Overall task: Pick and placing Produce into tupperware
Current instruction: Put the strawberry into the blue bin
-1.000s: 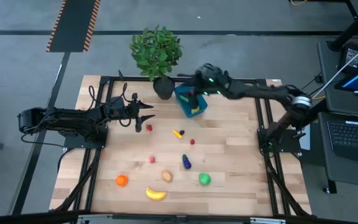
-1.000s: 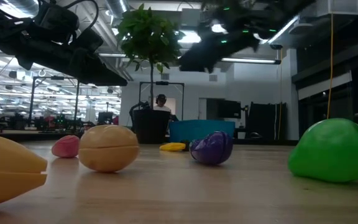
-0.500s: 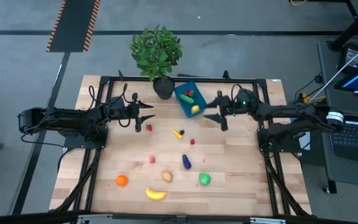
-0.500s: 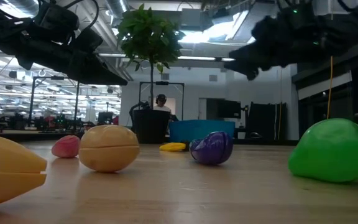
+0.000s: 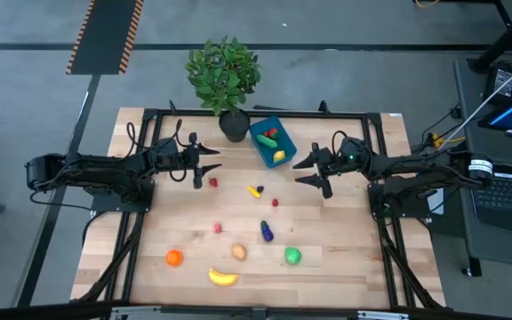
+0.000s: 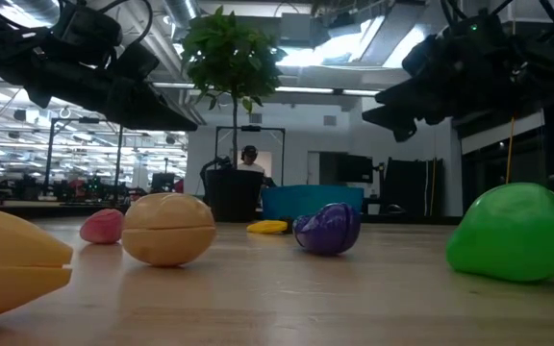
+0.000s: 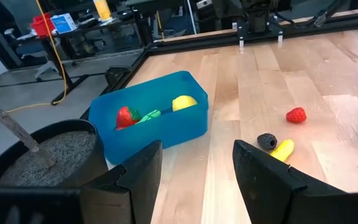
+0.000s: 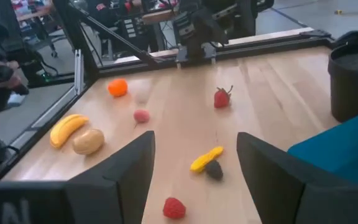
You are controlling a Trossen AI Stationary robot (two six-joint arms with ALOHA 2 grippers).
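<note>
Your left claw [image 5: 210, 167] hung jaws apart and empty just beside a strawberry [image 5: 212, 183]. Mid-counter [image 5: 345, 258] lay the loose produce: orange [image 5: 174, 258], banana [image 5: 223, 277], potato [image 5: 238, 252], eggplant [image 5: 267, 232], green apple [image 5: 292, 256]. I judged them light, hard, slick toys (round ones may roll), best pinched across the middle. The tupperware [image 5: 271, 141] sat by the plant pot [image 5: 233, 125], already holding three pieces. Your right claw [image 5: 312, 166] hovered open and empty nearby.

We count ten toy foods out on the table [image 5: 345, 267], three more inside one blue box [image 5: 263, 148], and one plant [image 5: 224, 73].
</note>
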